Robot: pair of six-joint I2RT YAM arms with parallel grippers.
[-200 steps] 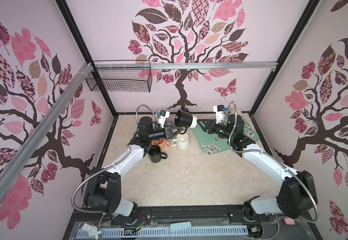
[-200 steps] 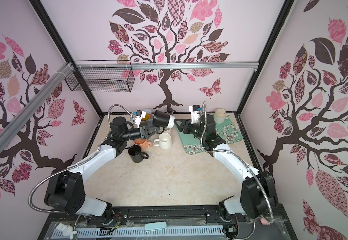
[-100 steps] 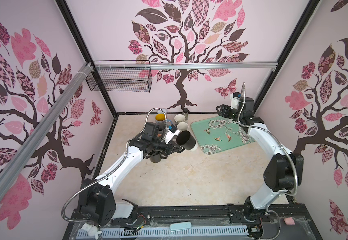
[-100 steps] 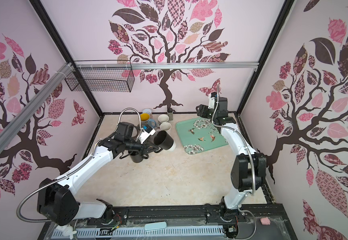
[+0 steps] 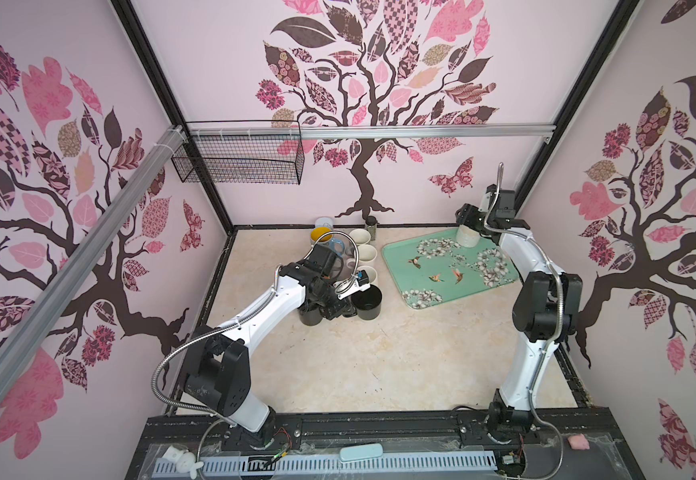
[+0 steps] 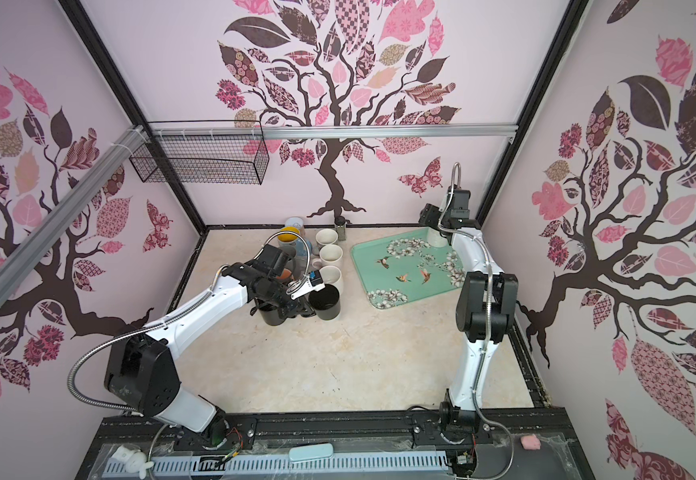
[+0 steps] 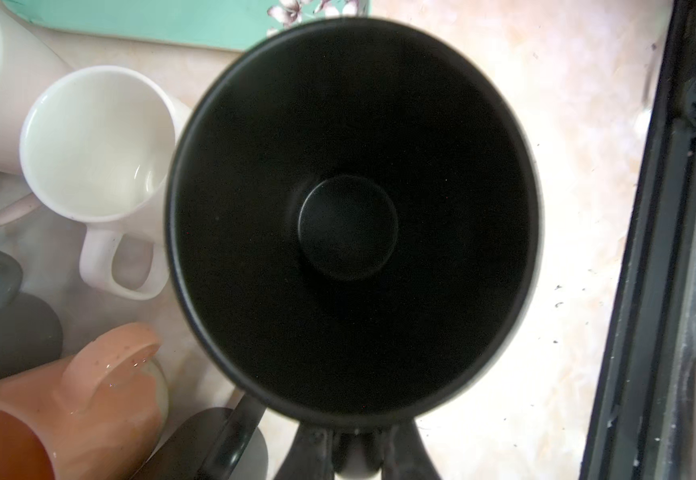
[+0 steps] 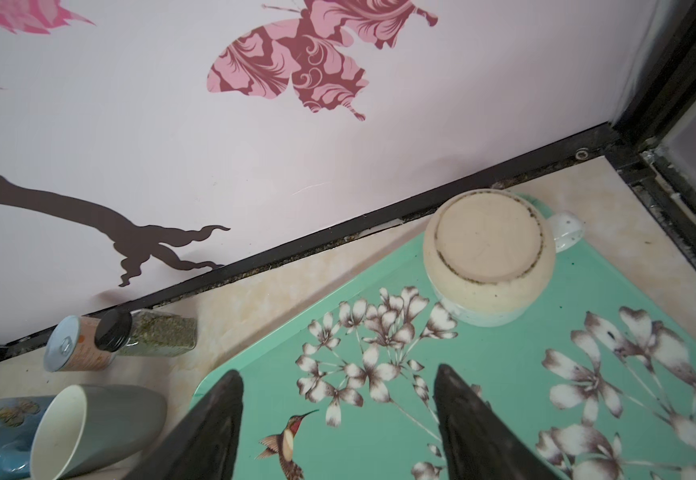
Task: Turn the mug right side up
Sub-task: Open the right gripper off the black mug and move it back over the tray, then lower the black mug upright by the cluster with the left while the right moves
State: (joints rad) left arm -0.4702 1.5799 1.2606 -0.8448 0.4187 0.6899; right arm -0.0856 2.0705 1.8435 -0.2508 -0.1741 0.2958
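Left hand [image 7: 356, 440] clamps black mug [image 7: 350, 224] — right hand [image 8: 338, 374] gapes over tray [image 8: 504, 374].

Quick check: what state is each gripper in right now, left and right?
Left gripper: closed, holding the black mug, mouth up.
Right gripper: open and empty, above the green floral tray.

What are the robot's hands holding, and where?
The left hand grips the black mug at the side facing it; the exact spot is hidden. The right hand is open, holding nothing.

white arm links [image 5: 254, 316] join black joints [image 5: 543, 303], with silver ribbed cables [image 5: 154, 382] and a dark, tapered right gripper [image 8: 338, 372].
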